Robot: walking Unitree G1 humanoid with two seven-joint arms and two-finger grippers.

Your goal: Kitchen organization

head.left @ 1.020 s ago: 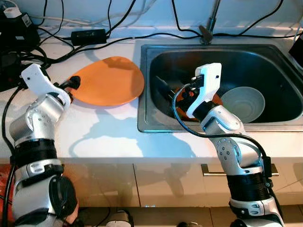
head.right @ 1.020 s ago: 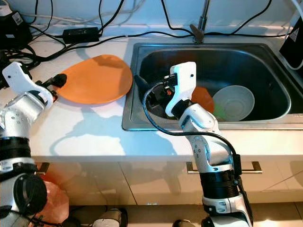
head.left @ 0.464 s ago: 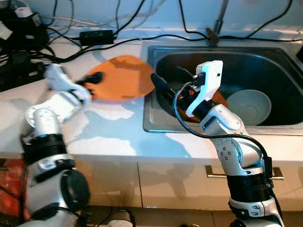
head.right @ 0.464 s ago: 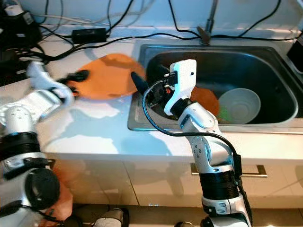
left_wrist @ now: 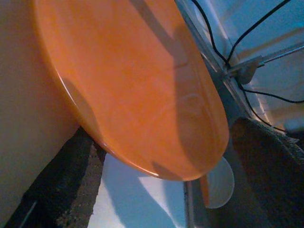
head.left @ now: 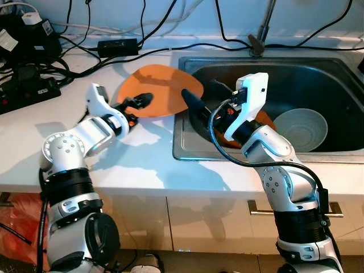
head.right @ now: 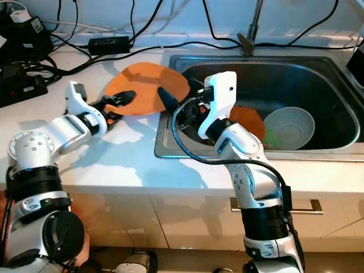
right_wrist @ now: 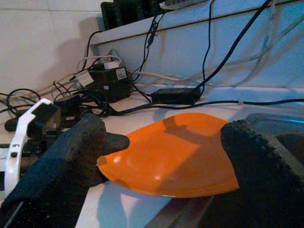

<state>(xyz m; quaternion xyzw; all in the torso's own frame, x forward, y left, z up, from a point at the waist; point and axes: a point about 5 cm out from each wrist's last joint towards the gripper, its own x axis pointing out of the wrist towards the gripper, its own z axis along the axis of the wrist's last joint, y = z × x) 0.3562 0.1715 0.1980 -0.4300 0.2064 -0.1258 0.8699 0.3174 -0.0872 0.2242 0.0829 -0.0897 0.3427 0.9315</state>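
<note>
Orange plate (head.left: 161, 90): upper centre of the left eye view, raised off the white countertop (head.left: 131, 159) at a tilt, its right edge reaching over the left rim of the steel sink (head.left: 187, 152). Its shadow lies on the counter below it.

Left gripper (head.left: 135, 104): just left of centre, fingers pressed together on the plate's near-left rim, one black finger (head.left: 141, 98) lying across the top face. In the left wrist view a dark finger (left_wrist: 71, 180) sits beneath the plate edge.

Right gripper (head.left: 196, 102): centre of frame, at the sink's left edge, just beside the plate's right edge. Fingers spread wide; in the right wrist view the plate (right_wrist: 175, 154) lies between and beyond the two black fingers (right_wrist: 71, 147). Contact with the plate cannot be determined.

Sink contents, right half of frame: a pale green bowl (head.left: 300, 128) upright on the basin floor; a second orange dish (head.left: 263, 119) to its left, largely hidden behind the right arm.

Faucet (head.left: 260, 29): top centre-right, behind the sink.

Back of counter, upper left: black power adapter (head.left: 119, 45), power strip (head.left: 28, 91) and a tangle of black cables (head.left: 74, 40) running along the wall.

Lower frame: cabinet front with a metal drawer handle (head.left: 296, 209), lower right.
</note>
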